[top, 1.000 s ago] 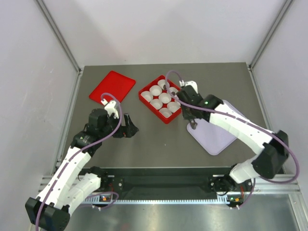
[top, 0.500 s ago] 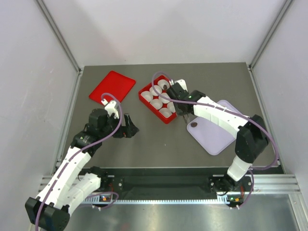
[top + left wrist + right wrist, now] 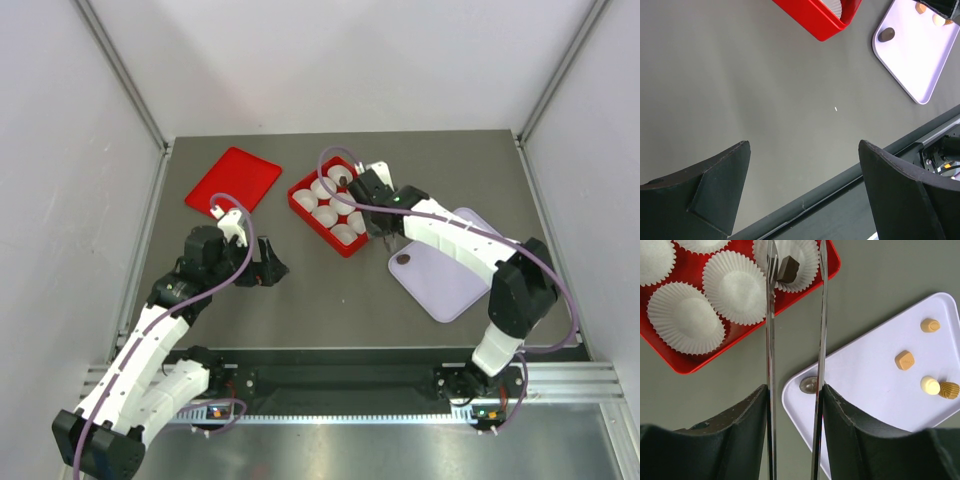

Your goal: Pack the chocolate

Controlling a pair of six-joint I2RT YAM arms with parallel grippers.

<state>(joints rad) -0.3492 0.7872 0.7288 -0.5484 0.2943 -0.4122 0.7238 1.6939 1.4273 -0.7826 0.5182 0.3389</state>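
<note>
My right gripper [image 3: 794, 390] holds metal tongs [image 3: 771, 340], whose two tines stand apart over the red tray's corner cup. A dark brown chocolate [image 3: 788, 269] lies in that white cup between the tine tips, next to the left tine. Several tan and cream chocolates [image 3: 904, 360] and a grey-brown one [image 3: 809, 385] lie on the lilac tray [image 3: 875, 390]. In the top view the right gripper [image 3: 375, 200] covers the red tray's [image 3: 348, 250] right corner. My left gripper [image 3: 270, 270] is open and empty over bare table, as the left wrist view [image 3: 802, 145] shows.
The red tray [image 3: 685, 367] holds several empty white fluted cups [image 3: 735, 292]. A flat red lid [image 3: 233, 180] lies at the back left. The lilac tray [image 3: 450, 275] sits right of the red tray. Grey walls stand on both sides.
My right gripper has moved with the tongs from the lilac tray's near corner up-left to the red tray's corner. The left arm has not moved.
</note>
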